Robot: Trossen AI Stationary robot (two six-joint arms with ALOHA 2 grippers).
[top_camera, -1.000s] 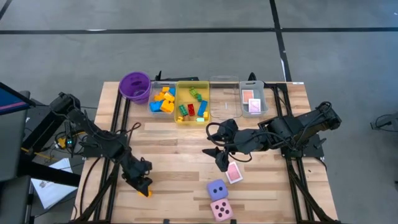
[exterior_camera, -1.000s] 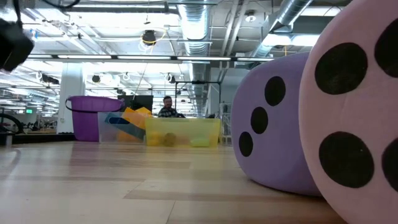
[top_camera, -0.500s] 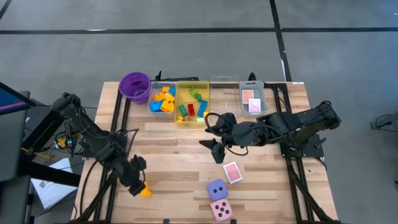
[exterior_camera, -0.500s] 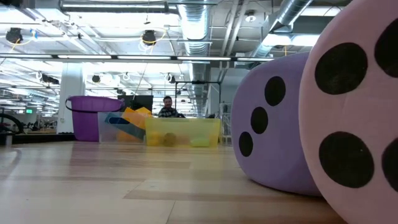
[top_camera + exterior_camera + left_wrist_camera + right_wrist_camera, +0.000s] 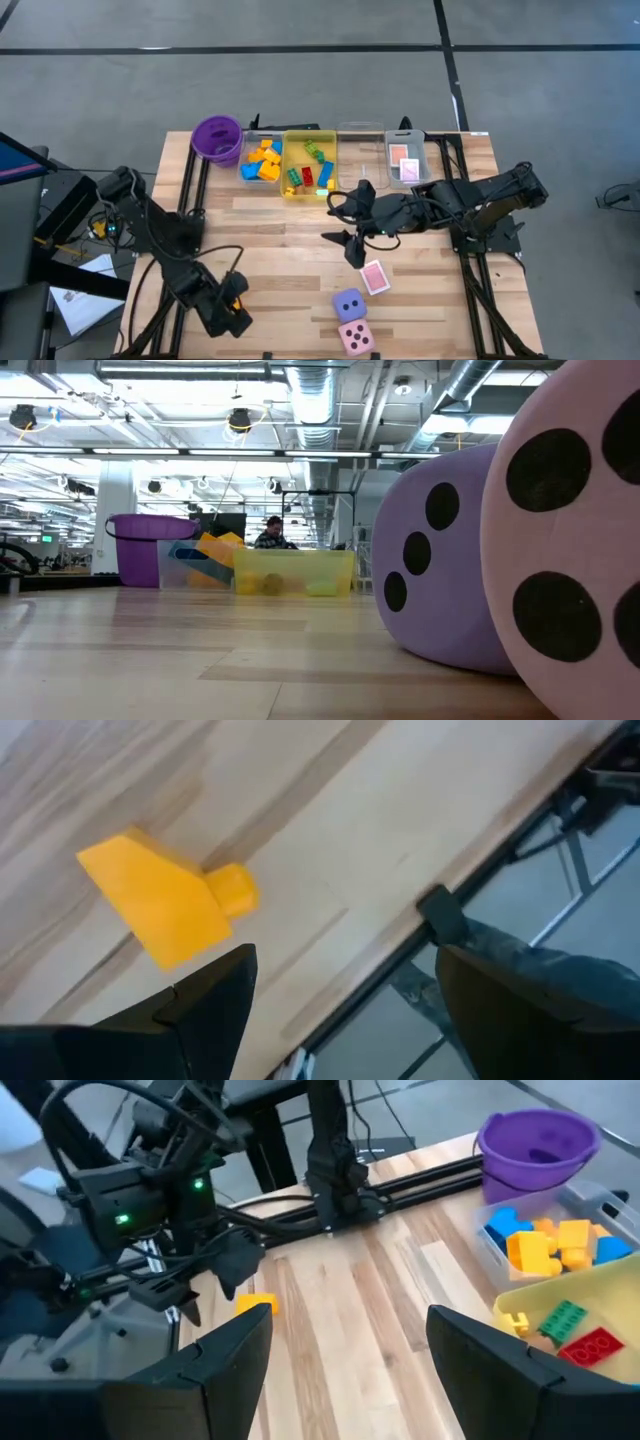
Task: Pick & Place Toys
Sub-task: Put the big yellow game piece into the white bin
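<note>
Near desk's front-left corner my left gripper (image 5: 340,995), fingers spread, eyes yellow brick (image 5: 165,905); card (image 5: 374,277), dice (image 5: 348,305) unplaced; right gripper (image 5: 345,1350) spread, empty.

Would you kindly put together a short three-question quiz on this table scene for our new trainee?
1. True or false: the left tool grips the yellow brick.
2. Which die lies nearer the playing card: (a) purple die, (b) pink die?
3. Fill in: the purple cup stands beside the ____ tray of bricks.

Key: 1 false, it is open above the brick; 2 a; 3 clear.
</note>
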